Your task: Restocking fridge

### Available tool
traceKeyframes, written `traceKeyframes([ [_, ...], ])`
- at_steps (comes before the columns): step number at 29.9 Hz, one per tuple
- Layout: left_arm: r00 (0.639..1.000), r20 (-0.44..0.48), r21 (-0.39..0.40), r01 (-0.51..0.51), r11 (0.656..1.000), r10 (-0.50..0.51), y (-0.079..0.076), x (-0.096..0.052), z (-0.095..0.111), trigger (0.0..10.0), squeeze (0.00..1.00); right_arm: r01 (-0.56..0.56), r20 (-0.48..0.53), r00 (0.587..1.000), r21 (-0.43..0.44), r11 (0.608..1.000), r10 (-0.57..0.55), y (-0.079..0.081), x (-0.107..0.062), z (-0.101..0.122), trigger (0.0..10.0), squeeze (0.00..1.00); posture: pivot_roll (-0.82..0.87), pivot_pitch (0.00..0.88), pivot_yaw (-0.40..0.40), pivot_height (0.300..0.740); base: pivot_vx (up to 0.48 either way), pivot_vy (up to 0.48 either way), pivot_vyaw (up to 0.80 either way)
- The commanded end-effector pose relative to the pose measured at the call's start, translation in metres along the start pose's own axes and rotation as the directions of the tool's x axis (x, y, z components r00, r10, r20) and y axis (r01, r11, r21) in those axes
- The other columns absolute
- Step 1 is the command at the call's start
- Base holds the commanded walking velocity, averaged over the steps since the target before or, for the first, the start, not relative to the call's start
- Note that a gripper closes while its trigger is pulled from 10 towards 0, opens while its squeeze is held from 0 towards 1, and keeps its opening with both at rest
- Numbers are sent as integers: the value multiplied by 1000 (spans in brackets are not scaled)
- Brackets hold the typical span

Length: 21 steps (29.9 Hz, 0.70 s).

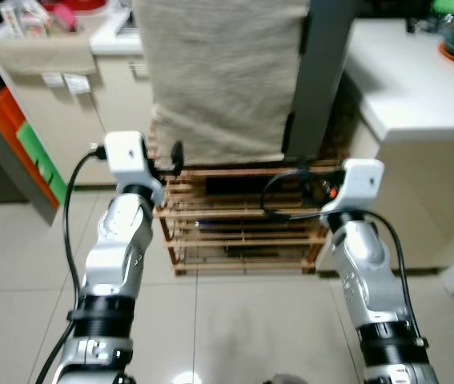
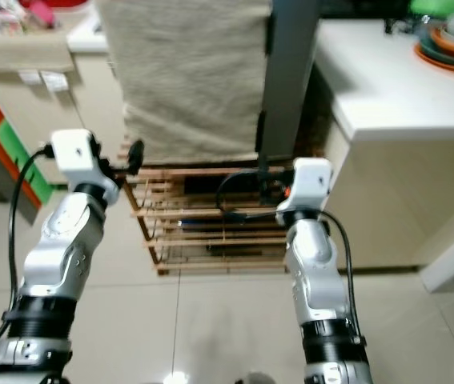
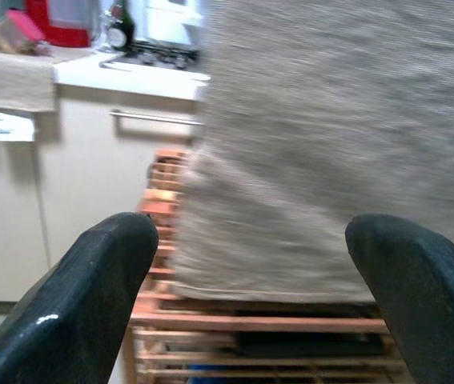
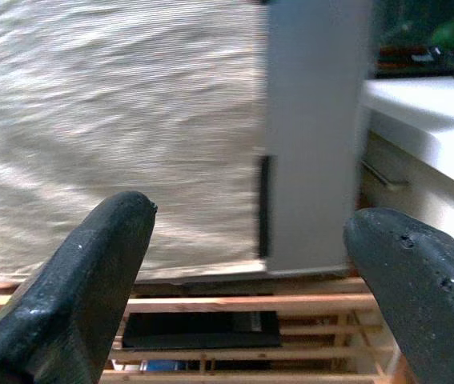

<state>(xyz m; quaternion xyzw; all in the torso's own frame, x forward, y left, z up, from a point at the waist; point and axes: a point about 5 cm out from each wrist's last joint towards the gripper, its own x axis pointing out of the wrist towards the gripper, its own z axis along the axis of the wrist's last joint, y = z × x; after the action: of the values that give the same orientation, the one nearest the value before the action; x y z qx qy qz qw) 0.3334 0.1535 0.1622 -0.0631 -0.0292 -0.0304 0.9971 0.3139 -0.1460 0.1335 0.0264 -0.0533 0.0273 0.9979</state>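
Fridge, the tall grey appliance (image 1: pixel 323 72) whose front is draped with a coarse beige woven cloth (image 1: pixel 218 80), stands on a low slatted wooden rack (image 1: pixel 243 232) directly ahead. Nearest to view and short of the rack, both silver arms are raised. The left end effector (image 3: pixel 251 296) points at the rack's left corner, its two black fingers spread wide and holding nothing. The right end effector (image 4: pixel 251 288) points at the rack's right end, equally wide open and empty. I judge this an approach pose, both ready to reach the fridge door. A flat black object (image 4: pixel 201 329) lies on the rack's slats under the fridge. Beyond the rack's left, paper labels (image 1: pixel 65 81) hang from a cream cabinet; their writing is too small to read. Right of the rack stands a white tabletop (image 1: pixel 411 88).
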Motion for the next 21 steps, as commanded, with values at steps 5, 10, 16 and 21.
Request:
traceKeyframes([
  [5,1000,15,28,7,1000,-7,7,2,4,10000,0,-27,26,999,-17,999,28,8,-3,3,10000,0,-86,0,26,736,0,480,-146],
  [10,1000,-2,30,8,1000,-8,9,4,3,10000,0,-23,11,1000,-30,999,23,6,-4,1,10000,0,-94,0,33,736,0,480,-744],
  [16,1000,-1,36,23,999,-23,6,2,2,10000,0,-3,18,1000,-24,1000,4,5,-7,1,10000,0,-90,0,40,736,0,480,-745],
  [21,1000,2,84,22,996,-22,2,0,-1,10000,0,-15,39,999,-54,998,17,6,-15,4,10000,0,-108,0,52,736,0,96,0],
])
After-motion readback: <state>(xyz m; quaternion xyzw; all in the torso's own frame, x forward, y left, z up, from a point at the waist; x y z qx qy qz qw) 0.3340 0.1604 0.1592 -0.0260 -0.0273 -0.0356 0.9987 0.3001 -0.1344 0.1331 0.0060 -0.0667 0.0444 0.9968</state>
